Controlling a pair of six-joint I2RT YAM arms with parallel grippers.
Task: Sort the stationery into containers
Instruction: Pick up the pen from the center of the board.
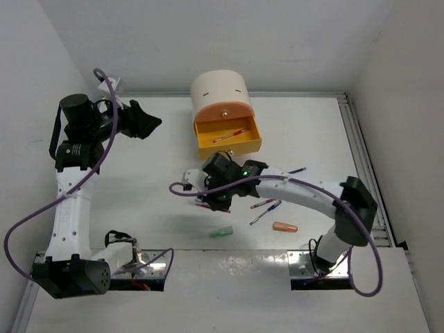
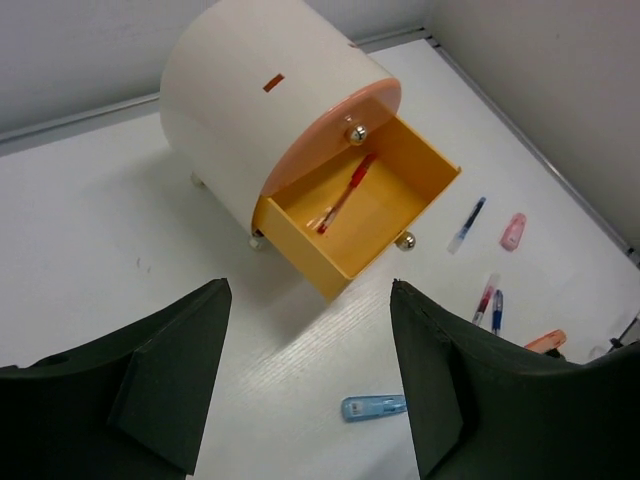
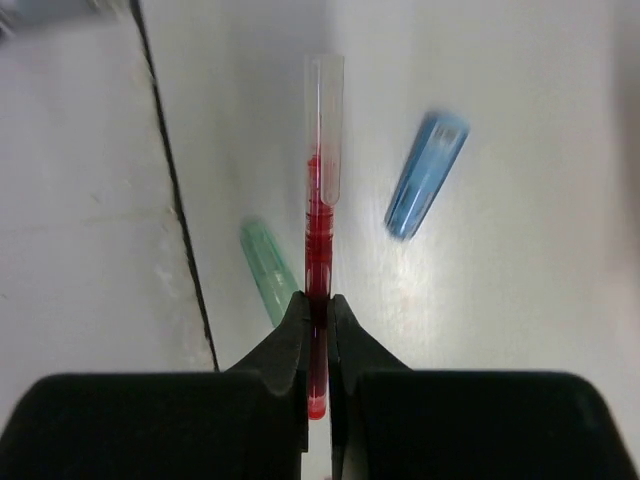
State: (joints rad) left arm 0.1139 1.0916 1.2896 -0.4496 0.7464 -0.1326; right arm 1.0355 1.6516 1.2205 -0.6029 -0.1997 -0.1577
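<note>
My right gripper (image 3: pixel 319 300) is shut on a thin red pen (image 3: pixel 320 230) and holds it above the table; in the top view it (image 1: pixel 208 198) hovers in front of the cabinet. Below it lie a green capsule (image 3: pixel 266 272) and a blue capsule (image 3: pixel 427 175). The cream arch-topped cabinet (image 1: pixel 220 84) has its peach drawer (image 1: pixel 223 111) closed. Its orange-yellow drawer (image 1: pixel 239 146) is pulled open with a red pen (image 1: pixel 232 134) inside. My left gripper (image 2: pixel 310 284) is open and empty, up at the far left (image 1: pixel 142 121), facing the cabinet.
On the table lie a green capsule (image 1: pixel 222 232), an orange capsule (image 1: pixel 285 227), a red pen (image 1: pixel 262 204), a blue pen (image 1: pixel 267 212) and another blue pen (image 1: pixel 297 170). A pink capsule (image 2: pixel 512 231) lies near the right rail (image 1: pixel 364 159).
</note>
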